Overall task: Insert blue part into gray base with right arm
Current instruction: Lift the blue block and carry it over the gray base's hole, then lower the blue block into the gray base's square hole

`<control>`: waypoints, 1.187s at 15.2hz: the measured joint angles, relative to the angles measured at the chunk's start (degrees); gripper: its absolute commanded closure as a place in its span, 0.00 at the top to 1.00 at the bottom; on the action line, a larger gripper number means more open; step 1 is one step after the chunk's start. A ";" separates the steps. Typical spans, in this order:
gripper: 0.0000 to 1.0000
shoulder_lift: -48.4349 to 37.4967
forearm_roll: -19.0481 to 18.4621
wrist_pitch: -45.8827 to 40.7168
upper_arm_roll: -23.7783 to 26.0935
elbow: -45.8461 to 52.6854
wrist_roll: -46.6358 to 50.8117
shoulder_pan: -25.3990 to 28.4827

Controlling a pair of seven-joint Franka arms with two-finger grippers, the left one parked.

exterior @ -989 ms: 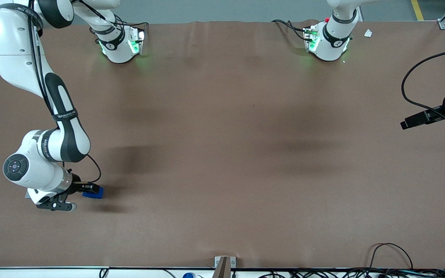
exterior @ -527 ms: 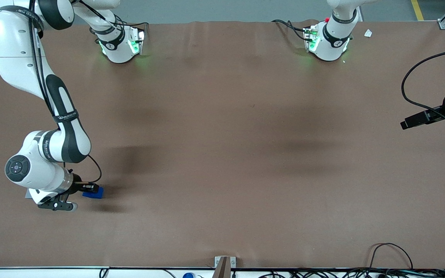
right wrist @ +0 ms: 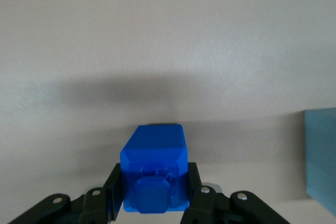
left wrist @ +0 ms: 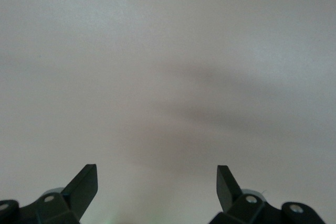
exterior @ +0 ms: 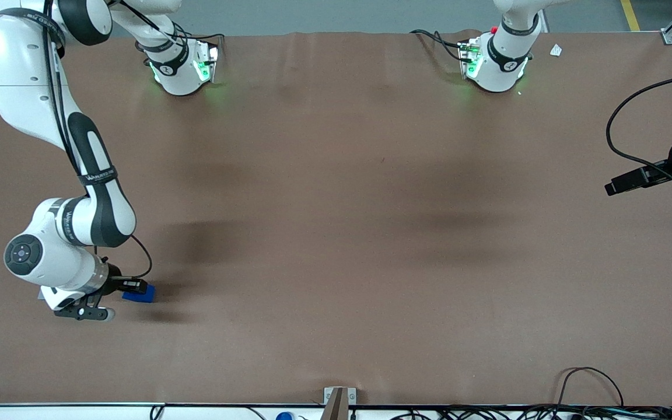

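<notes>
The blue part [right wrist: 154,174] sits pinched between my fingers [right wrist: 195,190] — a small, stiff plastic block, light I judge, and smooth enough to slip if I slacken. I hold it by its flat side faces, which looks the safest grip. My gripper [exterior: 132,289] hangs low over the desk [exterior: 336,233] at the working arm's end. The gray base [right wrist: 321,156] lies just beside — its recess I cannot see.

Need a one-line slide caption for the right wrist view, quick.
Right arm's pincer shut on the blue part, still standing on the table, with the gray base just at the edge of view.
</notes>
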 measured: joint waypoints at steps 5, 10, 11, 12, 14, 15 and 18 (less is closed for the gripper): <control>0.00 -3.71 0.03 -12.26 -0.20 5.72 -1.29 -2.95; 0.00 -5.20 0.11 -14.12 -0.28 5.60 -9.55 -10.22; 0.00 -5.16 0.26 -14.13 -0.29 5.49 -11.44 -11.67; 0.00 -5.10 0.46 -14.15 -0.28 5.48 -12.88 -12.84; 0.00 -5.05 0.54 -14.16 -0.27 5.48 -14.61 -14.19; 0.00 -5.04 0.55 -14.17 -0.27 5.48 -15.25 -14.47; 0.00 -4.86 0.55 -14.17 -0.27 5.47 -16.48 -14.77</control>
